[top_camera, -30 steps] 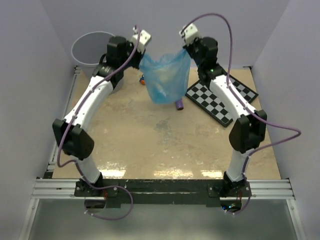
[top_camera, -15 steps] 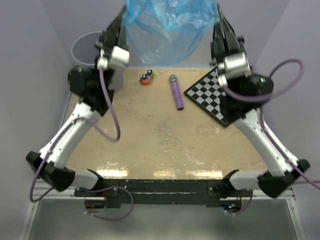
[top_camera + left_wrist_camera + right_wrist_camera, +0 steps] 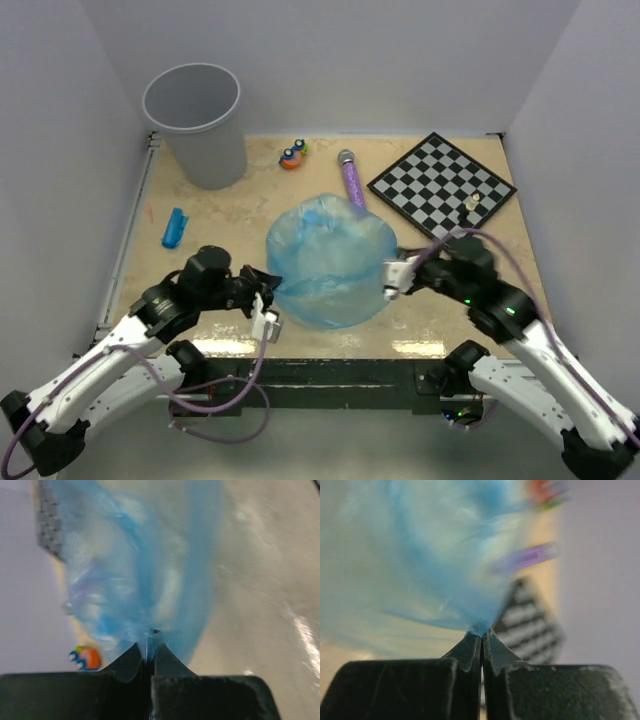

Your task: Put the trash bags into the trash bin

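At the far left of my overhead view, the round grey plastic trash bin [image 3: 205,150] stands upright in the back corner of the tan table [image 3: 230,215]. Nearer to me, close to the left edge, lies a short bright-blue roll [image 3: 174,228]. It looks like a rolled trash bag, though it is too small for me to be sure, and it sits apart from the bin. The left gripper [image 3: 272,298] is well above the near part of the table, and on its wrist camera I see the two black fingers pressed together on a pinch of thin blue film. That film belongs to the translucent bright-blue trash bag [image 3: 330,262], which is puffed into a wide rounded dome in the middle of the table between my two arms, well apart from the bin. Beyond it, near the back wall, sits a small orange-and-blue toy [image 3: 293,155]. Just right of the toy lies a purple glittery microphone [image 3: 352,178], its near end meeting the bag's far edge. The right gripper [image 3: 390,283] comes in from the right, and its wrist camera shows the jaws closed tight on the opposite edge of the same bag, the film fanning out from the tips. Right of the bag a black-and-white chequered board [image 3: 440,180] lies flat, turned cornerwise, with a small pale piece [image 3: 470,203] by its near-right edge.
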You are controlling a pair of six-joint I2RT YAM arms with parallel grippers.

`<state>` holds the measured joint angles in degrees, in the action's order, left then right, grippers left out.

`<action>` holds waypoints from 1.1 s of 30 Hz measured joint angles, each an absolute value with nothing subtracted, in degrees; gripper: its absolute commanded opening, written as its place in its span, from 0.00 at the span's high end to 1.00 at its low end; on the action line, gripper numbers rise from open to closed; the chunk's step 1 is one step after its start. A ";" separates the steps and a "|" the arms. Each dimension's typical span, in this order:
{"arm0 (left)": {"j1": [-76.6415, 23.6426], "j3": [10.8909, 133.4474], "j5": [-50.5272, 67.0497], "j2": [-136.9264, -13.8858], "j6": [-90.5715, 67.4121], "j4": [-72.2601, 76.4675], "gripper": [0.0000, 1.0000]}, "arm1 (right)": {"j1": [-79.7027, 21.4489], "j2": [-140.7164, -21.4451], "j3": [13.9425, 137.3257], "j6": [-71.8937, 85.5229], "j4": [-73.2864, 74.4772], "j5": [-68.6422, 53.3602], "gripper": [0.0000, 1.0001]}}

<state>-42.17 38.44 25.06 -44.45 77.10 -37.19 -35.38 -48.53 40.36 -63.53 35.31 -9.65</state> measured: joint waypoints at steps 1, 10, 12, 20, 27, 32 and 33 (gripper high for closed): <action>-42.15 39.16 25.43 -41.28 74.43 -35.40 1.00 | -35.55 -41.63 42.83 -61.14 32.82 -10.61 1.00; -41.91 56.10 24.45 -50.43 45.65 -23.46 0.20 | -35.14 -43.11 56.69 -39.86 8.86 -7.84 1.00; -40.97 60.58 24.73 -54.39 39.68 -22.65 0.16 | -34.06 -47.53 55.46 -36.51 7.35 -4.84 1.00; -36.64 86.24 29.39 -62.61 22.96 -20.25 0.07 | -24.60 -58.43 57.39 -28.25 4.29 6.87 1.00; -27.64 90.56 25.21 -65.45 16.71 -12.91 0.07 | -21.56 -63.07 62.02 -22.81 2.55 9.67 1.00; -14.20 92.25 20.29 -75.61 24.84 -13.15 0.10 | -21.50 -62.83 65.63 -21.45 2.09 9.50 1.00; -11.46 92.49 19.81 -78.52 26.26 -13.89 0.11 | -21.32 -62.50 66.00 -21.12 2.00 9.45 1.00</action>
